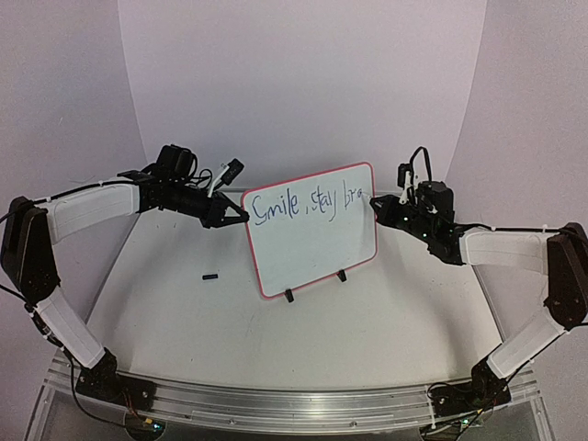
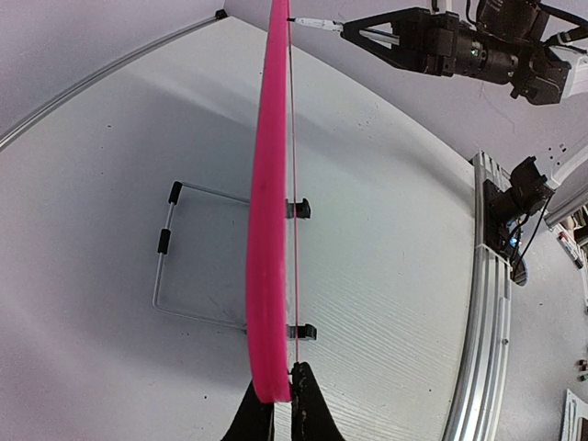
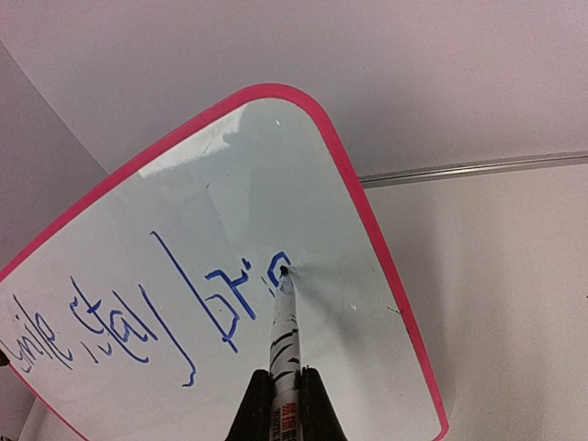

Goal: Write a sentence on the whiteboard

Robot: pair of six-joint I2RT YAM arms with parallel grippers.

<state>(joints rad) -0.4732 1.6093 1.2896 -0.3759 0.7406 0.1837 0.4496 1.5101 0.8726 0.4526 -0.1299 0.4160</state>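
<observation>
Whiteboard stands upright mid-table between your arms. Your left gripper pinches its left frame edge. Your right gripper is clamped on the marker, whose tip touches the sentence at its last letters, near the board's right edge.

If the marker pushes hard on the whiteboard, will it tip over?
The whiteboard probably tips easily: thin, standing on two small feet. The left gripper pinching its edge likely steadies it. Its straight edge suggests stiffness.
</observation>
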